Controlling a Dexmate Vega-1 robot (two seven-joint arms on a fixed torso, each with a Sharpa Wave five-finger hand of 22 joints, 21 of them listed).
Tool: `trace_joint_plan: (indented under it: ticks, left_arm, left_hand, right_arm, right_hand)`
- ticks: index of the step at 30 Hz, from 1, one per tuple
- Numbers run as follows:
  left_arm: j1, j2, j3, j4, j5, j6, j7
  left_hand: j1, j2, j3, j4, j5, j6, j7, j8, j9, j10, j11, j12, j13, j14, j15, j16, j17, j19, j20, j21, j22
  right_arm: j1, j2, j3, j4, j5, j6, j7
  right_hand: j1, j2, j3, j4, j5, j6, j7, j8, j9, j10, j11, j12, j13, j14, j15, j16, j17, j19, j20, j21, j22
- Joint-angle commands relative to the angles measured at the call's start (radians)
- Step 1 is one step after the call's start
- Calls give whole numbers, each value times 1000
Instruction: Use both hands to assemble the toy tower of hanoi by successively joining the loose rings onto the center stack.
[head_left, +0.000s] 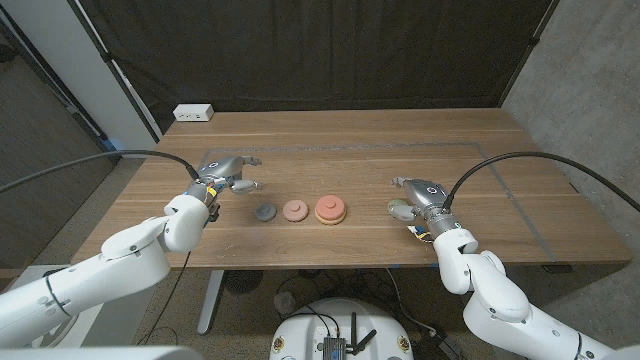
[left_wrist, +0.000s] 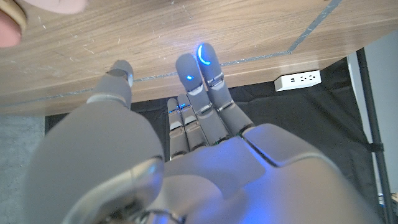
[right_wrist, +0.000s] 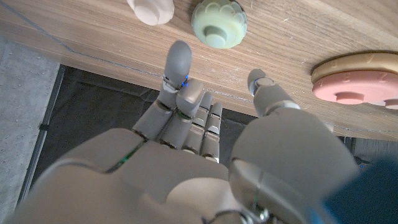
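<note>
Rings lie in a short row near the middle of the wooden table (head_left: 350, 140): a dark grey ring (head_left: 264, 212) at the robot's left end, a small pink ring (head_left: 294, 210) just beside it, and then the center stack (head_left: 330, 208), a pink disc on a tan one with a raised stud on top. Further toward the robot's right, well apart from the stack, a pale green ring (head_left: 399, 208) sits on the wood close under the right hand (head_left: 424, 196); in the right wrist view this green ring (right_wrist: 219, 23) has a scalloped edge and a central knob, with a whitish ring (right_wrist: 151, 10) just beside it and the stack (right_wrist: 357, 78) off to one side. The right hand (right_wrist: 205, 155) holds nothing, its fingers fairly straight and loosely together, the thumb set apart, fingertips near the green ring but whether they touch it cannot be told. The left hand (head_left: 225, 175) hovers over the table left of the grey ring, apart from it, holding nothing; in the left wrist view the left hand (left_wrist: 186, 155) reaches with fingers extended and the thumb spread. A white power strip (head_left: 193, 113) lies at the table's far left edge before a black curtain (head_left: 320, 50)
</note>
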Motion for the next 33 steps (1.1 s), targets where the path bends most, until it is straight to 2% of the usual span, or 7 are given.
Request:
trace_joint_plan:
  ticks: [1, 7, 16, 33]
  left_arm:
    - [0, 102, -24, -26, -7, -38, -98]
    - [11, 129, -35, -40, -3, -49, -114]
    - [-4, 151, -29, -44, 7, -75, -151]
    - [-84, 160, 27, -63, 58, -127, -277]
  left_hand:
    - [10, -4, 7, 2, 10, -8, -1, 1, 6, -9, -2, -3, 4, -10, -84, 4, -2, -7, -139, 6, -2]
    - [9, -3, 7, 3, 10, -7, -2, 2, 6, -7, 0, -1, 5, -10, -84, 4, -1, -8, -139, 8, -4]
    - [11, -4, 8, 2, 10, -15, -2, 0, 6, -17, -3, -5, 7, -13, -84, 5, -1, -11, -139, 11, -6]
    - [13, -6, 8, 1, 10, -20, 1, 0, 8, -23, 2, -5, 13, -18, -84, 6, -4, -14, -139, 17, -11]
  right_arm:
    - [16, -13, -28, -10, 21, -22, -11]
    - [22, -18, -38, -10, 26, -21, -23]
    - [33, -18, -49, -13, 31, -25, -30]
    - [44, -23, -67, -28, 23, -53, -26]
  right_hand:
    - [-10, 3, 0, 8, 5, 9, 4, 4, 2, 11, 1, 4, 5, -4, -74, -1, 0, -3, -74, 6, 0]
    - [-13, 5, -1, 8, 5, 10, 5, 3, 1, 14, 2, 4, 8, -6, -75, -2, 0, -4, -74, 7, -1]
    - [-14, 7, -1, 7, 7, 19, 9, 5, 1, 30, -1, 9, 12, -8, -75, -2, 0, -6, -75, 11, -2]
    - [-16, 13, -1, 7, 9, 32, 11, 10, 6, 36, -2, 8, 19, -10, -75, 0, 0, -7, -74, 16, -4]
